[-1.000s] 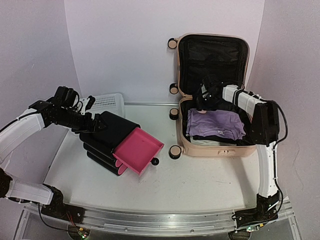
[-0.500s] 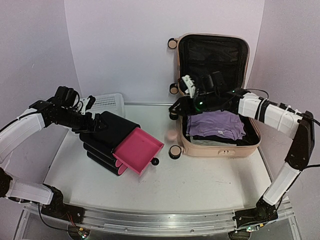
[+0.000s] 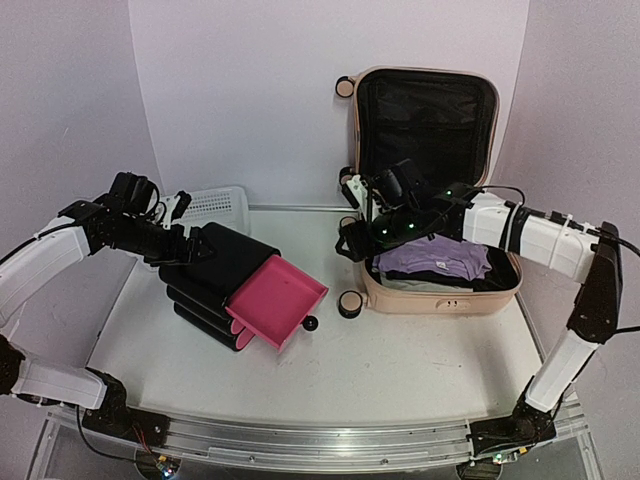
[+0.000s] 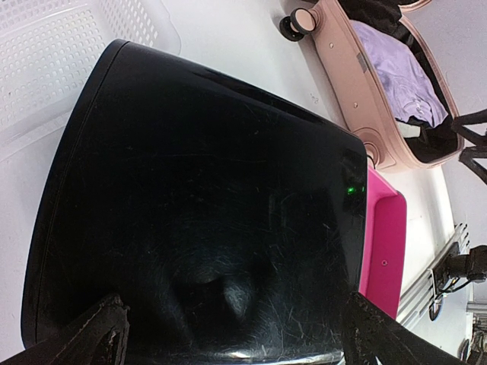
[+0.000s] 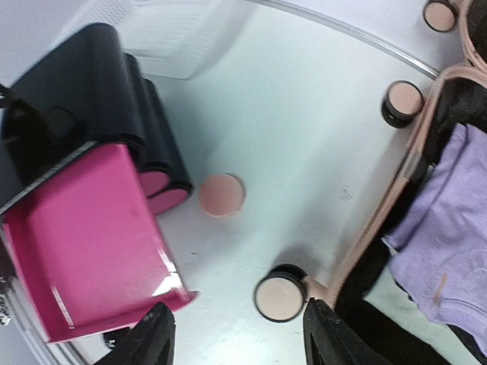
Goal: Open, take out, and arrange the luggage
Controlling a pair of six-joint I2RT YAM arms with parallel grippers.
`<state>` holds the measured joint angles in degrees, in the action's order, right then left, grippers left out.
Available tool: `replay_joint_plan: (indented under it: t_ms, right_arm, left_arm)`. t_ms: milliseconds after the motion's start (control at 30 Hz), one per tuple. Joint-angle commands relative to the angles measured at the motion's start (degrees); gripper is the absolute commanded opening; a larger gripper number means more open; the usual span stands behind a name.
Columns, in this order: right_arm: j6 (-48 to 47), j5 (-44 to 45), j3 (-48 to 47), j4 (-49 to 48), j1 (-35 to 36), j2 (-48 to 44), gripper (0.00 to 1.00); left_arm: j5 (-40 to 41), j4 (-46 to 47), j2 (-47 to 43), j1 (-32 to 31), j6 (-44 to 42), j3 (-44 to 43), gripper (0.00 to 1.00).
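Above the white surface (image 3: 400,370), my right tool (image 5: 237,308) hangs wide and empty, just beside the one luggage (image 3: 420,300), which lies open at the back right. My left tool (image 4: 236,334) straddles one black box (image 3: 225,255); it does not squeeze. Pale walls (image 3: 240,100) stand around.

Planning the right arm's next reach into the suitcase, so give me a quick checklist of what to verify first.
1. luggage lid open: ok.
2. right tool open, empty: ok.
3. right tool above the luggage: not ok, it hangs over the table beside it.
4. purple garment lying on top inside: ok.
5. pink drawer pulled out, empty: ok.
6. left tool gripping the black box: no, it is open.
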<state>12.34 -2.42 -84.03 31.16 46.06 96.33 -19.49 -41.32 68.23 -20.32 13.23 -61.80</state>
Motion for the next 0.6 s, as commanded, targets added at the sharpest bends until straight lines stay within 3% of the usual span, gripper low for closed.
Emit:
replay_joint_plan:
  t_ms: [0, 100, 233, 567]
  right_arm:
    - [0.35, 3.50, -2.81, 3.45, 0.07, 3.30, 0.64]
    - [0.74, 3.04, -7.56, 5.94, -0.83, 7.90, 0.68]
    - [3.28, -4.42, -16.52, 6.52, -3.23, 16.18, 0.71]
    - [7.25, -15.96, -37.75, 6.53, -1.21, 35.96, 0.74]
  left_arm:
    - [0.79, -6.25, 1.12, -0.16, -0.05, 1.55, 0.98]
    - [0.96, -6.42, 0.73, -0.16, -0.14, 0.69, 0.98]
    - [0.77, -7.58, -0.17, -0.18, -0.31, -1.27, 0.98]
    - [2.50, -11.21, -4.65, -0.14, -0.14, -3.43, 1.00]
